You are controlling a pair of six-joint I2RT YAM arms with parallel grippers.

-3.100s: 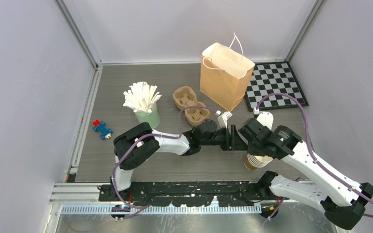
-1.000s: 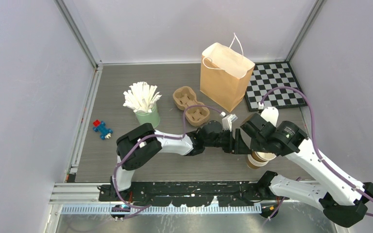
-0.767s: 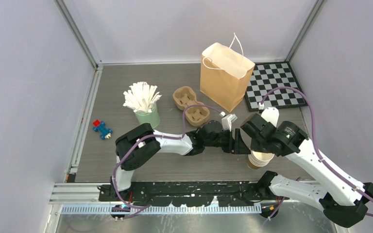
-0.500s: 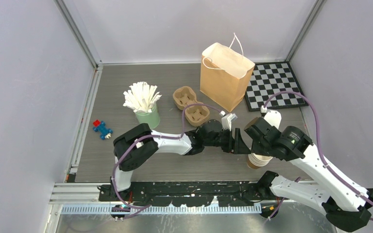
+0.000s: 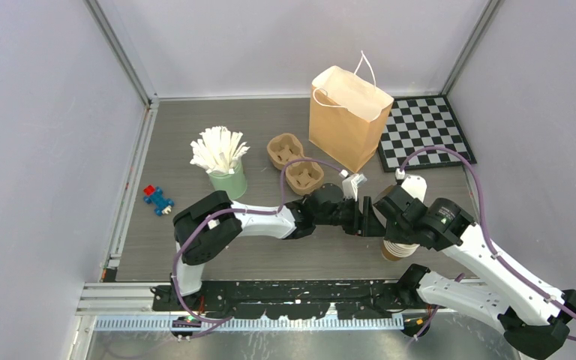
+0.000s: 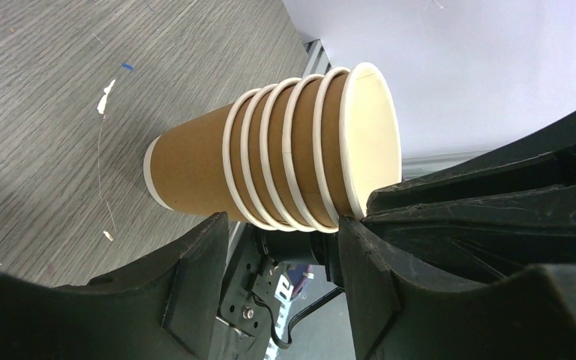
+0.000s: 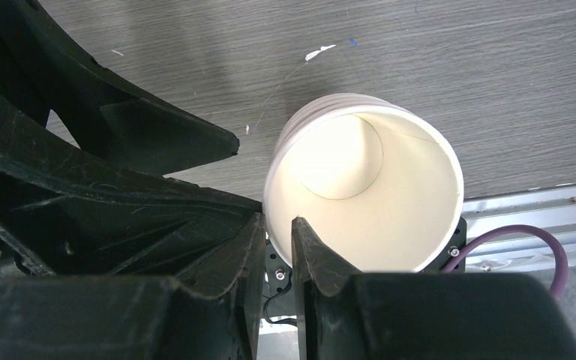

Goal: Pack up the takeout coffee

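Observation:
The takeout coffee, a lidded cup, is out of view. A stack of lidless brown paper cups stands near the front right, also seen as the stack and from above as the white-lined top cup. My left gripper is open, and its fingers lie beside the stack, spaced along its height. My right gripper straddles the top cup's rim, one finger inside the cup and one outside. Only a narrow gap separates them, and whether they pinch the rim is unclear.
An open brown paper bag stands at the back, beside a checkerboard. A pulp cup carrier lies left of the bag. A green cup of white sticks and a small red-blue toy sit at the left.
My right wrist has shifted only slightly over the stack. The left arm has hardly moved.

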